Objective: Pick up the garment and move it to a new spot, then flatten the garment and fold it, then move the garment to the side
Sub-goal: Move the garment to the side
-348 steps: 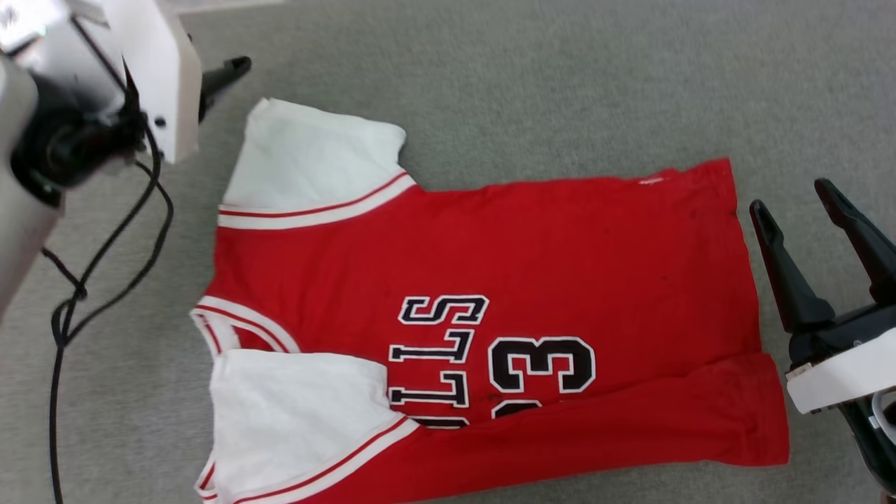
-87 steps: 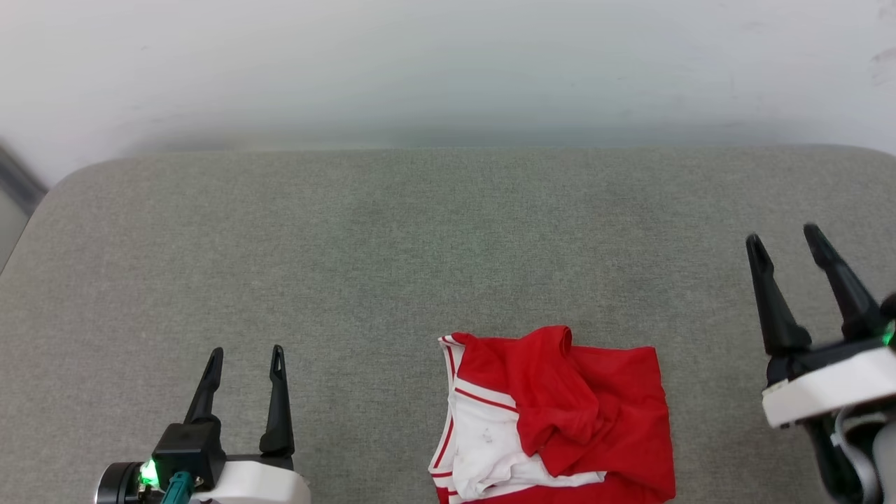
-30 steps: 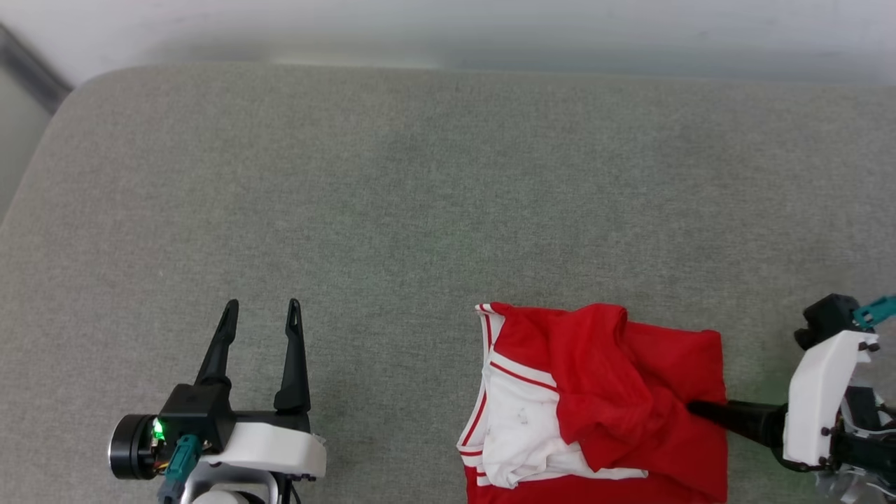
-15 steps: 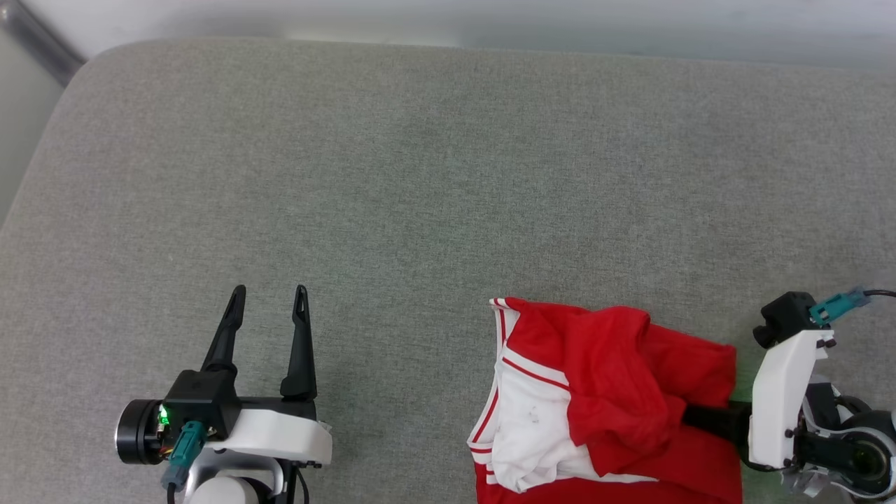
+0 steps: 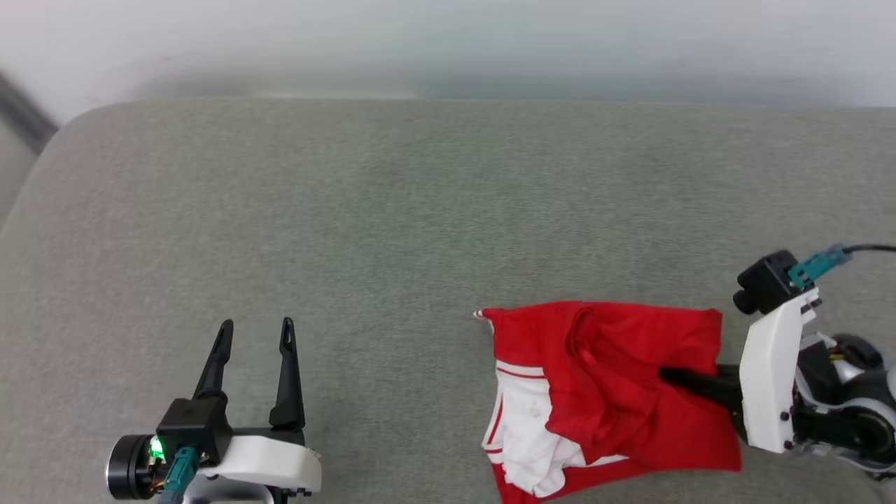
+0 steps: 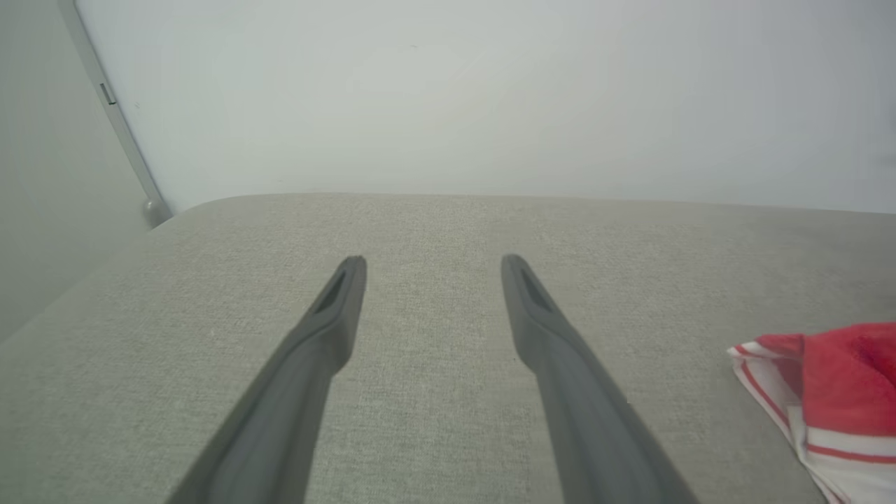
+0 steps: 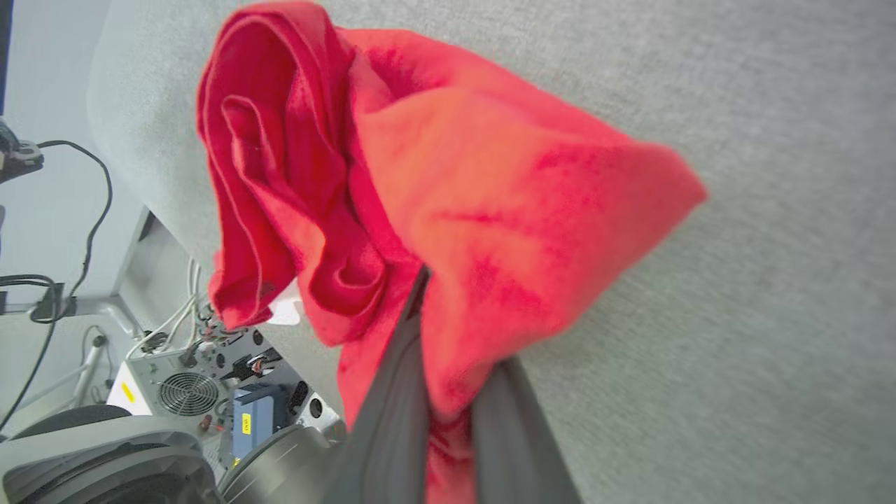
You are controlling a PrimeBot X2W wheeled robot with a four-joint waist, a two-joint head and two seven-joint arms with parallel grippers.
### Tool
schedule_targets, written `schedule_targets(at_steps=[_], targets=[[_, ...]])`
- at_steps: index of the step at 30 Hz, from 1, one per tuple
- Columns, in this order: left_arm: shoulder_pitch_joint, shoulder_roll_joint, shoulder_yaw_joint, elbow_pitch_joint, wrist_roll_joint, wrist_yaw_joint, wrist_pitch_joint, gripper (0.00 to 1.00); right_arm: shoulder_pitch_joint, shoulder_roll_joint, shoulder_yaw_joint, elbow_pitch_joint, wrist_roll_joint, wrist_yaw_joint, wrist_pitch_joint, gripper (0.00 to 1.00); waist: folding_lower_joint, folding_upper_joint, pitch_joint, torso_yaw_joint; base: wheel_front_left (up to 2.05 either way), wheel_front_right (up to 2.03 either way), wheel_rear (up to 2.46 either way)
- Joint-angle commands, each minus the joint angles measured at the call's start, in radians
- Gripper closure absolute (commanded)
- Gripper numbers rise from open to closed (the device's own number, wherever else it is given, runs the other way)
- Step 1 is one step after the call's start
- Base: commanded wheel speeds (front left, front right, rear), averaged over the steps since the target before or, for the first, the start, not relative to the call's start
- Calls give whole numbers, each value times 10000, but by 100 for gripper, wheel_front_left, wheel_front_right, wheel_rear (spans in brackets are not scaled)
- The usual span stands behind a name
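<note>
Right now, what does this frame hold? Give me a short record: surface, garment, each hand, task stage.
surface: grey fabric-covered pad
garment: red and white, folded into a rumpled bundle at the pad's near right
left hand: open, empty, well apart from the garment
right hand: shut on a red fold of the garment, reaching in from the right
task stage: garment gripped, already flattened and folded

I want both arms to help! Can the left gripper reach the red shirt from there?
Probably yes: bare grey cushion lies between the open left gripper and the garment, which the right gripper grips.
</note>
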Motion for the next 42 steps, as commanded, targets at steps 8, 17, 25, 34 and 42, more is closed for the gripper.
schedule_targets(at_steps=[8, 17, 25, 34, 42], targets=[[189, -14, 143, -131, 99, -39, -21, 0, -1206, -1552, 493, -1299, -182, -3, 278, 100, 0, 0, -98, -1756, 0, 0, 0], [-104, -7, 539, -606, 276, -158, -21, 0, -2184, -2501, 256, -1225, -718, -4, 97, 100, 0, 0, 955, -3072, 0, 0, 0], [-788, 94, 554, -969, 509, -439, -21, 0, -2488, -3208, -644, 499, -1676, -4, -687, 100, 0, 0, 2147, -3011, 0, 0, 0], [-1407, 216, 660, -1526, 637, -566, -21, 0, -3207, -3203, -1881, 2838, -3169, -6, -1605, 100, 0, 0, 3477, -2655, 0, 0, 0], [-1646, 262, 746, -1830, 682, -607, -21, 0, -3742, -2803, -2907, 4442, -4388, -7, -2218, 100, 0, 0, 4123, -2489, 0, 0, 0]])
